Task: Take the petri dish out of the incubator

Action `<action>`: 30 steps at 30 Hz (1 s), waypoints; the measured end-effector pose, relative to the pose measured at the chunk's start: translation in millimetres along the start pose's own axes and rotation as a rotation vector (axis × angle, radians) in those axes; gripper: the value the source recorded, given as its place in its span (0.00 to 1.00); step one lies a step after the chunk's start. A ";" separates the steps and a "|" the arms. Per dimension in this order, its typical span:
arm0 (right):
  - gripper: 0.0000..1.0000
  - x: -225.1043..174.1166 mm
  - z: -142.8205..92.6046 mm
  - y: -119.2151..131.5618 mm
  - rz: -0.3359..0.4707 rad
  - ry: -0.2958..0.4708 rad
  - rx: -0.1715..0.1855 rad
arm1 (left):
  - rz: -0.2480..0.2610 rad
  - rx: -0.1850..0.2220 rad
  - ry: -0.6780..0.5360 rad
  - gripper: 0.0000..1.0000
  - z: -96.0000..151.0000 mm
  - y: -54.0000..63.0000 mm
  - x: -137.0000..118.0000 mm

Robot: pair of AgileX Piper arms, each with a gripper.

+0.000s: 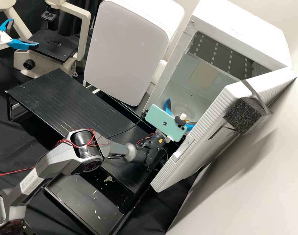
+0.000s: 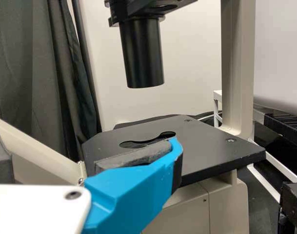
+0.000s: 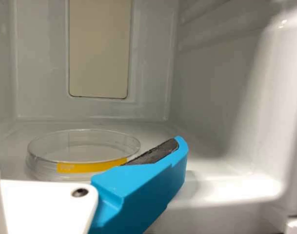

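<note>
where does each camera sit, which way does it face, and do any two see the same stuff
High view: fixed off the arms, facing forward and down on the bench; shows much of the right arm and both claws.
Left wrist view: on the left wrist, facing the microscope; one blue finger shows.
Right wrist view: on the right wrist, facing into the incubator at the petri dish; one blue finger shows.
Shared: high and right wrist views both show the dish.

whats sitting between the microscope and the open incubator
In the high view, a big white box with a pale grey front stands between the microscope and the incubator.
</note>
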 end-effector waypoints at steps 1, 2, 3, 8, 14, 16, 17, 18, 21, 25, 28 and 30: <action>1.00 1.1 -1.0 0.3 -0.011 0.004 -0.006 | 0.000 0.000 0.000 1.00 0.0 0.0 0.0; 1.00 2.2 -0.8 0.6 -0.016 0.002 -0.013 | 0.000 0.000 0.000 1.00 0.0 0.0 0.0; 1.00 2.8 -0.2 0.3 -0.020 -0.001 -0.016 | 0.000 0.000 0.000 1.00 0.0 0.0 0.0; 1.00 4.4 -1.8 0.8 -0.036 0.007 -0.046 | 0.000 0.000 0.000 1.00 0.0 0.0 0.0; 1.00 5.1 -2.6 2.5 -0.044 0.010 -0.067 | 0.000 0.000 0.000 1.00 0.0 0.0 0.0; 0.00 4.8 -2.0 2.7 -0.046 0.009 -0.071 | 0.000 0.000 0.000 1.00 0.0 0.0 0.0; 0.00 4.8 -2.0 2.7 -0.046 0.009 -0.071 | 0.000 0.000 0.000 1.00 0.0 0.0 0.0; 0.00 5.3 -2.9 3.5 -0.047 0.013 -0.078 | 0.000 0.000 0.000 1.00 0.0 0.0 0.0; 0.00 5.7 -3.6 4.2 -0.048 0.016 -0.083 | 0.000 0.000 0.000 1.00 0.0 0.0 0.0; 0.00 5.8 -3.0 4.0 -0.052 0.009 -0.087 | 0.000 0.000 0.000 1.00 0.0 0.0 0.0; 0.00 6.0 -2.8 4.3 -0.052 0.004 -0.088 | 0.000 0.000 0.000 1.00 0.0 0.0 0.0; 0.00 6.0 -2.8 4.3 -0.052 0.004 -0.088 | 0.000 0.000 0.000 1.00 0.0 0.0 0.0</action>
